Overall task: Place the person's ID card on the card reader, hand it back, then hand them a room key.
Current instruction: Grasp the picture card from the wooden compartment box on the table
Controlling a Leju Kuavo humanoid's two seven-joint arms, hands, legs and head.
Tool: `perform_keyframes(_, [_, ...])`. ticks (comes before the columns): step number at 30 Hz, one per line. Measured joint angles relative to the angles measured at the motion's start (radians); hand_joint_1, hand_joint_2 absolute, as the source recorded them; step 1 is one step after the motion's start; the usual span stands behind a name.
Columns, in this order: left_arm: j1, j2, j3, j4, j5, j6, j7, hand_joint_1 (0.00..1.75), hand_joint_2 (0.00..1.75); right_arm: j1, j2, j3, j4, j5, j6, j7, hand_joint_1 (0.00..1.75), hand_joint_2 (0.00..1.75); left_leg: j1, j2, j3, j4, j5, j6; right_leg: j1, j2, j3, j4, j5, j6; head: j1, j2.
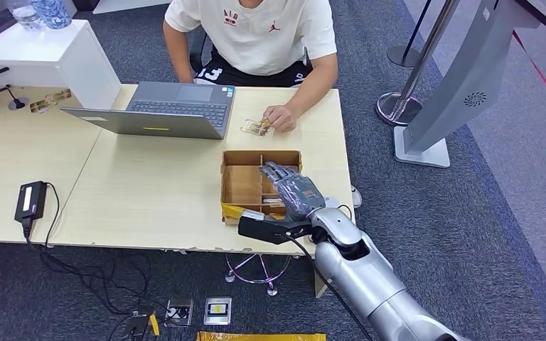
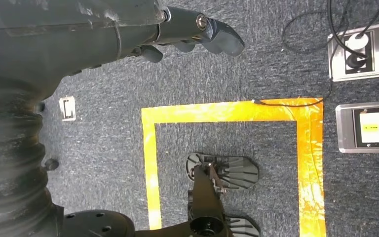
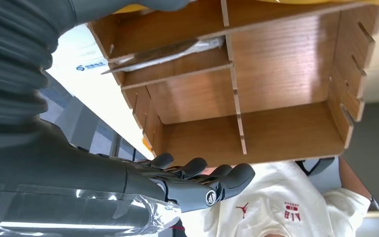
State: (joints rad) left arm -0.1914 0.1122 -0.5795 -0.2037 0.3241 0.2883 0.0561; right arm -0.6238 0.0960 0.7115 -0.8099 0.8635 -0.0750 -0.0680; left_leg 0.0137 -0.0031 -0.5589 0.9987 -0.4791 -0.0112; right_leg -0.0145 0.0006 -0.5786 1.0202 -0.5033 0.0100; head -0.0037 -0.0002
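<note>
head view high over table (image 1: 149, 192), right wrist close above tray (image 3: 276, 89)

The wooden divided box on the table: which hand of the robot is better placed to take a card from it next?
The right hand. It hovers open over the wooden box, fingers toward its compartments. The left hand hangs by the carpet floor, away from the table.

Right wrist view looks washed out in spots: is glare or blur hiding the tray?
Right wrist view: wooden tray sharp, pale table behind it overexposed, near cover of the right robot hand blurred. Head view: even light, tray clear. Left wrist view: floor sharp, left robot hand dark.
</note>
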Motion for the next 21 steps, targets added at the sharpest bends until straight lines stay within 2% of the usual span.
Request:
perform_keyframes(8, [-0.009,0.003,0.0,0.0,-0.008,0.025,-0.004,0.0,1.75,0.01,-0.008,0.0,0.0,0.015,0.006,0.01,0.37,1.75,0.0,0.0,0.0,0.0,0.0,0.0,0.0,0.0,0.0,0.0,0.0,0.0,0.0,0.0])
perform_keyframes(12, [-0.014,0.004,0.0,0.0,-0.008,0.034,-0.007,0.0,1.75,0.012,-0.012,0.0,0.0,0.019,0.004,0.011,0.51,1.75,0.0,0.0,0.0,0.0,0.0,0.0,0.0,0.0,0.0,0.0,0.0,0.0,0.0,0.0])
perform_keyframes(14, [-0.014,0.005,0.0,0.0,-0.008,0.035,-0.007,0.0,1.75,0.012,-0.013,0.0,0.0,0.021,0.004,0.011,0.65,1.75,0.0,0.0,0.0,0.0,0.0,0.0,0.0,0.0,0.0,0.0,0.0,0.0,0.0,0.0])
perform_keyframes(16, [-0.014,0.006,0.0,0.0,-0.008,0.035,-0.007,0.0,1.75,0.012,-0.014,0.0,0.0,0.021,0.004,0.011,1.0,1.75,0.0,0.0,0.0,0.0,0.0,0.0,0.0,0.0,0.0,0.0,0.0,0.0,0.0,0.0])
perform_keyframes(18, [-0.014,0.006,0.0,0.0,-0.008,0.035,-0.007,0.0,1.75,0.012,-0.014,0.0,0.0,0.021,0.004,0.01,1.25,1.75,0.0,0.0,0.0,0.0,0.0,0.0,0.0,0.0,0.0,0.0,0.0,0.0,0.0,0.0])
perform_keyframes(21, [-0.015,0.006,0.0,0.0,-0.008,0.034,-0.007,0.0,1.75,0.012,-0.014,-0.001,0.0,0.021,0.003,0.007,1.19,1.75,0.0,0.0,0.0,0.0,0.0,0.0,0.0,0.0,0.0,0.0,0.0,0.0,0.0,0.0])
